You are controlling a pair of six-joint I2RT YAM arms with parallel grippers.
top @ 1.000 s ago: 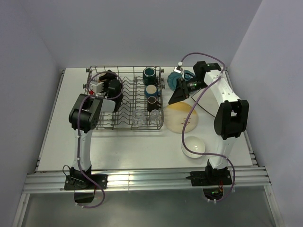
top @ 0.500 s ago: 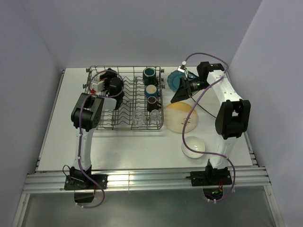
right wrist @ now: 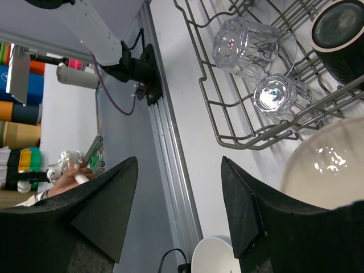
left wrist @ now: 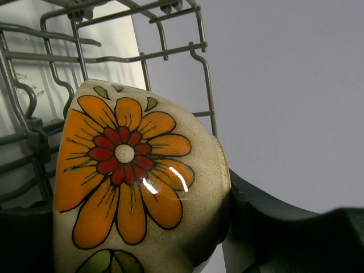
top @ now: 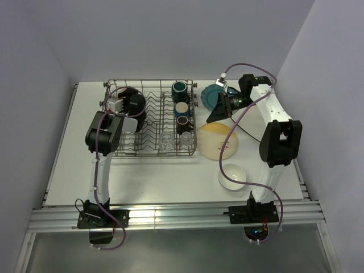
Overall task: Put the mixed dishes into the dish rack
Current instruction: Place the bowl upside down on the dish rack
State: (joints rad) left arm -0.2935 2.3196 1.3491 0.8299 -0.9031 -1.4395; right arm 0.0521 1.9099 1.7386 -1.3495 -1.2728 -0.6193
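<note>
One relation matters: cream orange-flower ceramic bowl (left wrist: 131,170), clamped in left gripper (top: 135,106), hangs at far-left corner of grey wire dish rack (top: 142,153); right gripper (top: 211,118) spread, empty, beside teal scalloped plate (top: 209,94).

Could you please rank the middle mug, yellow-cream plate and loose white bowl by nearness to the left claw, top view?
From the left claw, gripping the flowered bowl:
1. Middle mug, inside the dish rack.
2. Yellow-cream plate, right of the rack.
3. White bowl, near right.
</note>
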